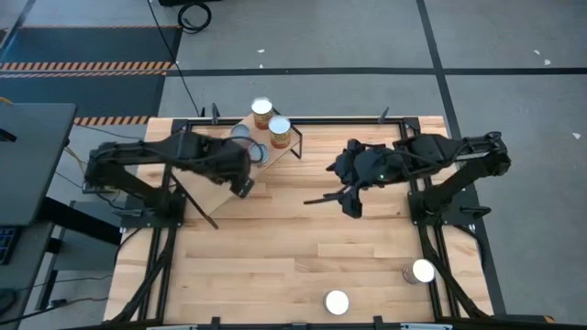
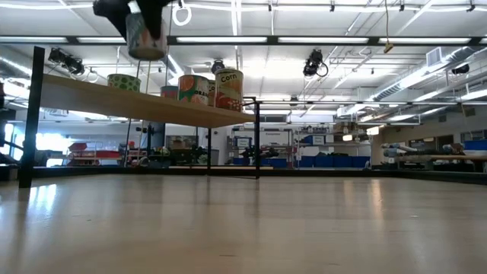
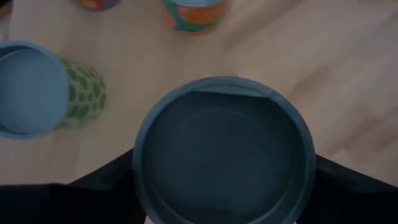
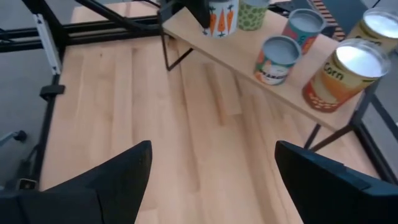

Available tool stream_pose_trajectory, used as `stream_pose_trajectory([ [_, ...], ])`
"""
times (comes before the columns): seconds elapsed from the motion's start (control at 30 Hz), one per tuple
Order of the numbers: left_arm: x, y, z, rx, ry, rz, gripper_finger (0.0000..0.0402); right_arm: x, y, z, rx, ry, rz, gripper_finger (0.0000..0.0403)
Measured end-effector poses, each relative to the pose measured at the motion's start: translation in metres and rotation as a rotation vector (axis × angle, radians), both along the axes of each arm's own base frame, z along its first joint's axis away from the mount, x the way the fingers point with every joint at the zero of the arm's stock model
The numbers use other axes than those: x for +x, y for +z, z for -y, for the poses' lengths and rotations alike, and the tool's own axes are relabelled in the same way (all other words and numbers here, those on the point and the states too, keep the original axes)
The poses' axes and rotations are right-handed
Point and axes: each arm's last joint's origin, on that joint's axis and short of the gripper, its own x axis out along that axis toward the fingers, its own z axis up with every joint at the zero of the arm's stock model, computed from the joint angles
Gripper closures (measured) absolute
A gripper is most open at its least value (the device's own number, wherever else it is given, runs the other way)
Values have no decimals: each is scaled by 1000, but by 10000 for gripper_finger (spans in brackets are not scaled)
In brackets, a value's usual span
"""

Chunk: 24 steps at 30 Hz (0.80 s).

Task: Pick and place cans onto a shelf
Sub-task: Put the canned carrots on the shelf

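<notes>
While the left gripper hangs over the shelf at the table's far left, its dark fingers pinch a can from both sides — a round grey lid with a raised rim in the left wrist view, and, seen from the right wrist, a pale label printed with orange carrots. In the low view this can is held clear above the tilted light-wood plank. Beside it stands a green-spotted can, then an orange-labelled one, a blue-and-orange one and a larger orange tin marked "Corn" — all upright with silvery tops. Right of the shelf, the right gripper waits above the bare table, fingers spread wide. Two more cans stand near the front edge.
</notes>
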Motion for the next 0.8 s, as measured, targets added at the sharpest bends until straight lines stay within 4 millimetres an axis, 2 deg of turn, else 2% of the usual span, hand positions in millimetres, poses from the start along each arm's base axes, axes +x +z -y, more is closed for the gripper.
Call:
stream_pose_trajectory([
  [0.23, 14, -18, -29, 4, 52, -116, 105, 2, 0, 11, -38, -8, -8, 55],
  [0.43, 22, -27, -37, -6, 35, -156, 104, 2, -1, 16, -20, -1, -21, 55],
  [0.8, 21, -30, -53, -69, 74, -171, 104, 1, -3, 16, -26, -1, -45, 55],
])
